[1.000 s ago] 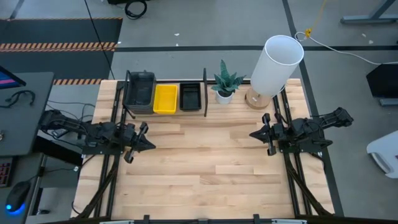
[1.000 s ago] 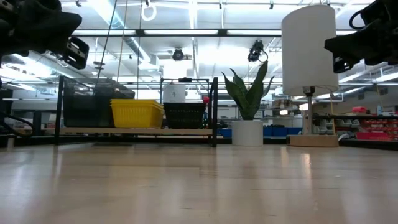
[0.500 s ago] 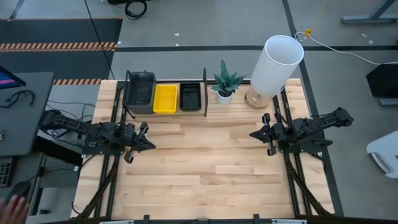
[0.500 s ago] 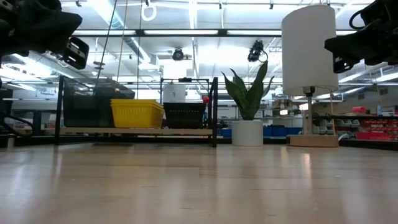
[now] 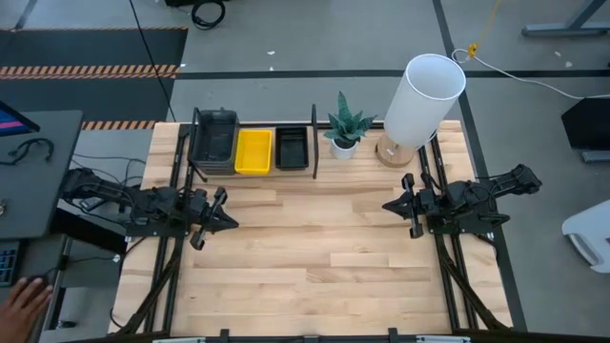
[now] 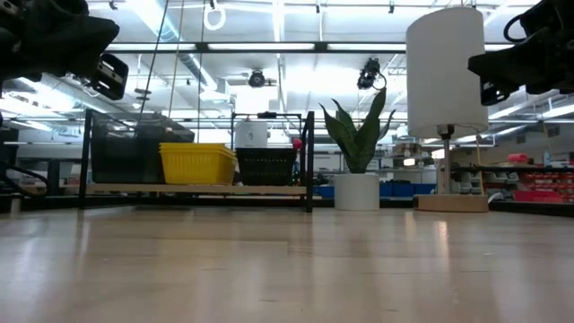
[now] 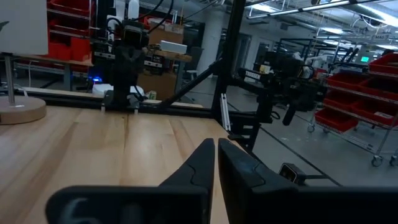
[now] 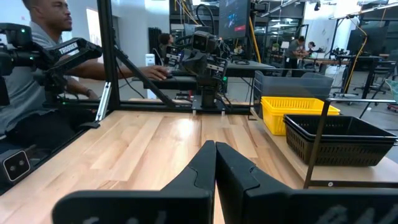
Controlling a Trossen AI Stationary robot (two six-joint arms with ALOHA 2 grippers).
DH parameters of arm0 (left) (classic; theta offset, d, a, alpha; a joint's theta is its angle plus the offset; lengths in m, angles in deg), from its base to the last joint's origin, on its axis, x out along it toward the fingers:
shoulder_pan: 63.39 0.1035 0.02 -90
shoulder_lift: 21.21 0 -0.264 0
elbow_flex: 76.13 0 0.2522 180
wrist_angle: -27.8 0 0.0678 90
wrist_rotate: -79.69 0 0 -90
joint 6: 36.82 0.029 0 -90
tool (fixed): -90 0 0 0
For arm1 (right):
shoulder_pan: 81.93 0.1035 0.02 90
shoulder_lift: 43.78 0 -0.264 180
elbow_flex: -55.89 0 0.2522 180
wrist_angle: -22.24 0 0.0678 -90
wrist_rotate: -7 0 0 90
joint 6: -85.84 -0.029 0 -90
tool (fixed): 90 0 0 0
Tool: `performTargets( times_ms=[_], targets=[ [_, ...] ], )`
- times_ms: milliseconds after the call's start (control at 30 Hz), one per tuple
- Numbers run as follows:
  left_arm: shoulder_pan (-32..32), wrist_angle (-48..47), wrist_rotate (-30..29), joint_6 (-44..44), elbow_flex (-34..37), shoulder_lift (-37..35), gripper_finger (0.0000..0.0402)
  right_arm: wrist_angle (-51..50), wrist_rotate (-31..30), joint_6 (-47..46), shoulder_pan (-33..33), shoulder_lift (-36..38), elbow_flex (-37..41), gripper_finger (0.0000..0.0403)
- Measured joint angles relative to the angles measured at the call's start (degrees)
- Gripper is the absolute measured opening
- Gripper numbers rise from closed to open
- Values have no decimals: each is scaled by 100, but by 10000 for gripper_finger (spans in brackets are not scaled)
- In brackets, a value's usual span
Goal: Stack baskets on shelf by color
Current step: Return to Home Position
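Shelf (image 6: 179,189) holds grey baskets (image 5: 213,141), yellow baskets (image 5: 254,151), black baskets (image 5: 292,149); in front of it, left pincer (image 5: 229,221) and right pincer (image 5: 389,205) hover closed.

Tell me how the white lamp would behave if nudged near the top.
The lamp would likely tip rather than slide: its wide shade sits high on a thin stem, over a wooden base no wider than the shade. The shade is an open hollow cylinder, so probably light.
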Motion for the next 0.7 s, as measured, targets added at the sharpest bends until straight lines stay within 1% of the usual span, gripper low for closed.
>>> performTargets(
  times_ms=[400,700],
  targets=[
    [0,0,0,4,0,2,19,0,0,2,-2,0,0,14],
    [0,0,0,6,2,1,32,0,0,2,-2,0,2,14]
  ],
)
